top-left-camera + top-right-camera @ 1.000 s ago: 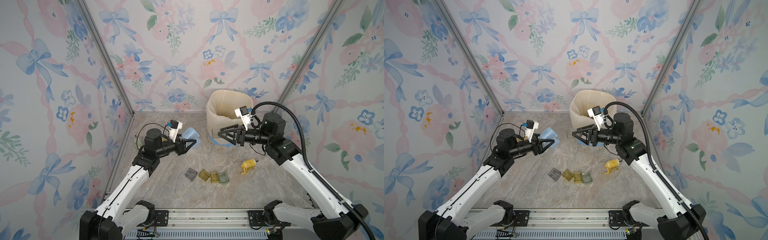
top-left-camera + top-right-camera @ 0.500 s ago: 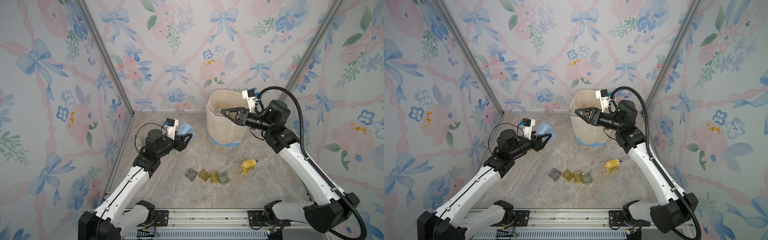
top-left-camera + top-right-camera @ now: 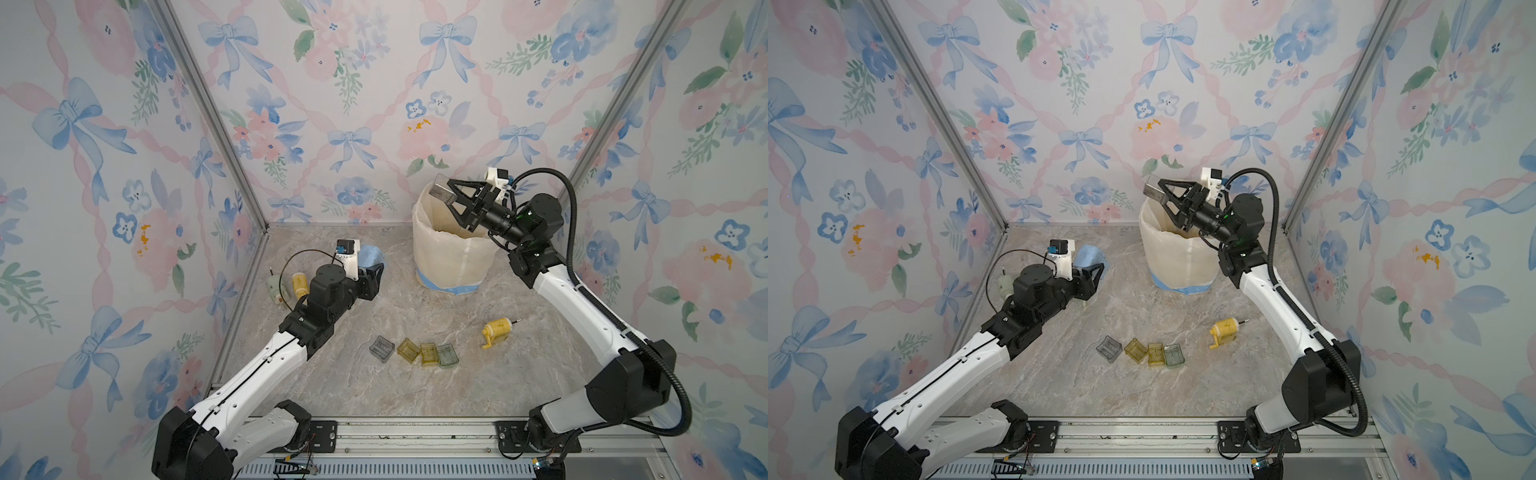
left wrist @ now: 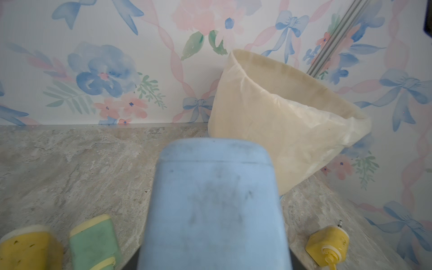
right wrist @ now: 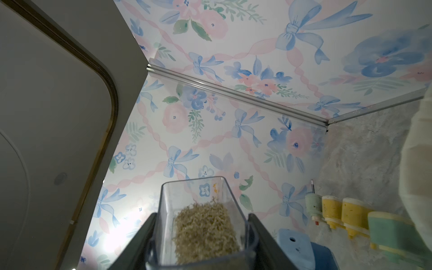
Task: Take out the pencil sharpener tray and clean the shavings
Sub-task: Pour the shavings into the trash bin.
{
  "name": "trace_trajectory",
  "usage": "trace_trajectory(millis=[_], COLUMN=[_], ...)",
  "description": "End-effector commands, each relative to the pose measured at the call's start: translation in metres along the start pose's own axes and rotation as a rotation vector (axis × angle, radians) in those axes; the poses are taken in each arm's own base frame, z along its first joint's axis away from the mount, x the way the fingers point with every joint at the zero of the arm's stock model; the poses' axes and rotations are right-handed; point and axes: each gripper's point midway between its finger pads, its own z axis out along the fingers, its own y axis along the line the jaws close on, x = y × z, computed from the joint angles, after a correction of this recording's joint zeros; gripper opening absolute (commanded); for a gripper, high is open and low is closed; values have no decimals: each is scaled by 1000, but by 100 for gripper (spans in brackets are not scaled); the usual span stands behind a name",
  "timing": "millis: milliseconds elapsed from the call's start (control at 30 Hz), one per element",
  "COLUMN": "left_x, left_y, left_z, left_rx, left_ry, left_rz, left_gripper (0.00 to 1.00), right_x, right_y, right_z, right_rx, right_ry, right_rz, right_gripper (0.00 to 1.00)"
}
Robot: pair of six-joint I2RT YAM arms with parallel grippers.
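Up in both top views, the right gripper (image 3: 451, 191) pinches the clear tray (image 3: 439, 192) by its sides just above the bin (image 3: 440, 257) rim, long side pointing out ahead of the gripper. The left gripper (image 3: 376, 270) hugs the blue sharpener (image 3: 370, 257) well above the floor (image 3: 415, 324). Left wrist: the blue sharpener (image 4: 215, 205) points at the back wall (image 4: 163, 70). Right wrist: shavings (image 5: 205, 229) lie inside the clear tray (image 5: 203, 194).

Pale wallpapered walls (image 3: 374, 104) printed with blue bows and pink flowers stand at 9, 12 and 3 o'clock, joined by silver aluminium corner posts (image 3: 217, 120), around a grey-beige marble-patterned floor (image 3: 415, 316) edged at 6 o'clock by a slotted aluminium rail (image 3: 415, 434).
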Motion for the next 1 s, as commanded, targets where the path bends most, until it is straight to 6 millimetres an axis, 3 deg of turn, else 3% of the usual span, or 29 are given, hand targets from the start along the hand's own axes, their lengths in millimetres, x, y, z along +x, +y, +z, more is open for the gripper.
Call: trace_trajectory(millis=[0,233,533,800,833,967], left_x=[-1,7,13,24,27,36], left_y=[16,11,14,20,21,27], left_z=[5,13,21,33,36,47], left_rx=[-105,-109,-171,-244,-253,-294], left_ry=[-31,-7,-2,18,25,48], left_rz=[-29,-31,-16,11,15,28], left_gripper=[0,0,0,0,0,0], right_x=[-15,-33,-38,-46,-49,-57], right_y=[40,35,11,-11,-24,-29], right_z=[3,12,28,19,21,14], right_rx=[-138,-180,-220,-303,-311,-365], right_ry=[-66,-171,-267,-398,-418,-497], right_rz=[95,282,471,569,593,618], right_gripper=[49,49,50,50,50,50])
